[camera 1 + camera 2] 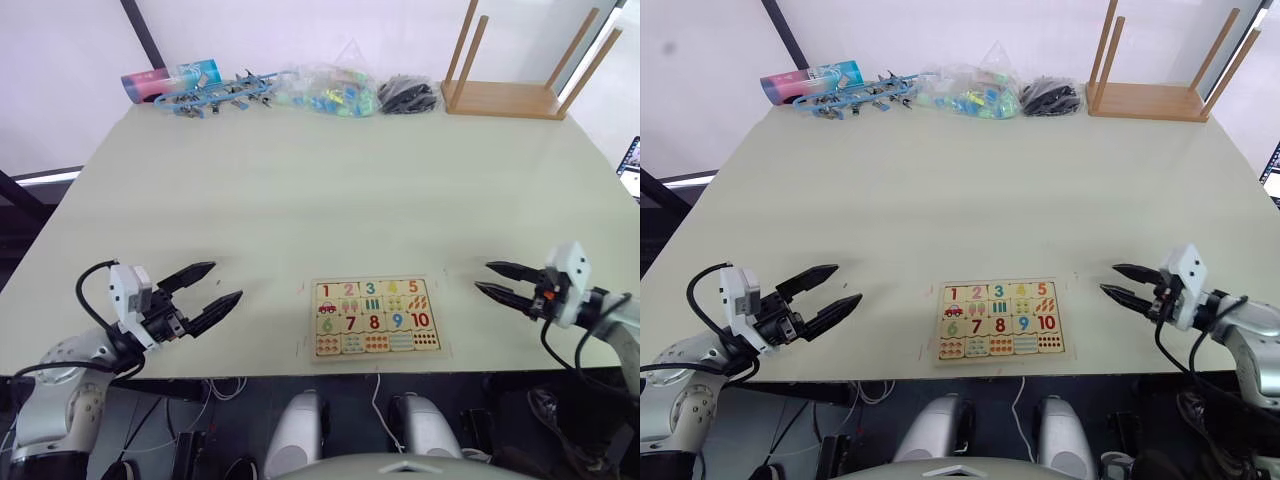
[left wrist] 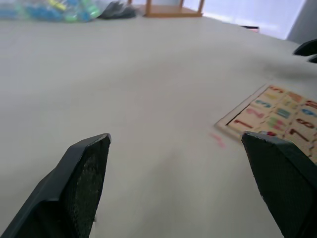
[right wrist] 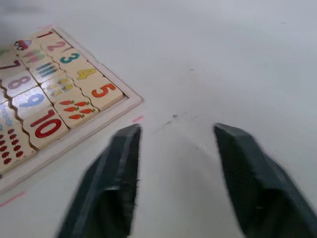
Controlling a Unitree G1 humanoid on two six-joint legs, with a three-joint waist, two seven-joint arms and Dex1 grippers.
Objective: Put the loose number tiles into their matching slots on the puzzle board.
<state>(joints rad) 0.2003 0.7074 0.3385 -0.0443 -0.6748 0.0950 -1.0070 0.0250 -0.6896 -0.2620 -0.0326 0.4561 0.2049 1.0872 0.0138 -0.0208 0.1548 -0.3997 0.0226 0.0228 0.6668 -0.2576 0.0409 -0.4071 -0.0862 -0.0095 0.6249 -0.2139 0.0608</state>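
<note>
The board (image 1: 375, 318) lies flat near the front edge of the table (image 1: 330, 190), between the two grippers and apart from both. In the head views its top row is seen filled: five tiles, 1 (image 1: 325, 291), 2 (image 1: 348, 290), 3 (image 1: 370, 289), 4 (image 1: 392, 288) and 5 (image 1: 413, 287), are seated side by side above the row 6 to 10. The right wrist view gives these numerals far more plainly, with the orange 5 (image 3: 103, 90) at the board's corner and small pink marks on the table just beside the frame, which are barely made out from the head. The left wrist view catches only a corner of the board (image 2: 277, 119), cut off at the edge and blurred. The left gripper (image 1: 207, 290) is held just above the table with its fingers spread wide and nothing between them; the right gripper (image 1: 495, 278) is likewise parted and empty. Along the far edge are seen one tube (image 1: 170, 80), one blue item (image 1: 222, 95) whose kind cannot be told, one clear bag (image 1: 330, 90), one black bundle (image 1: 407, 95) and one upturned wooden stool (image 1: 505, 98), one of its legs cut off at the top.
</note>
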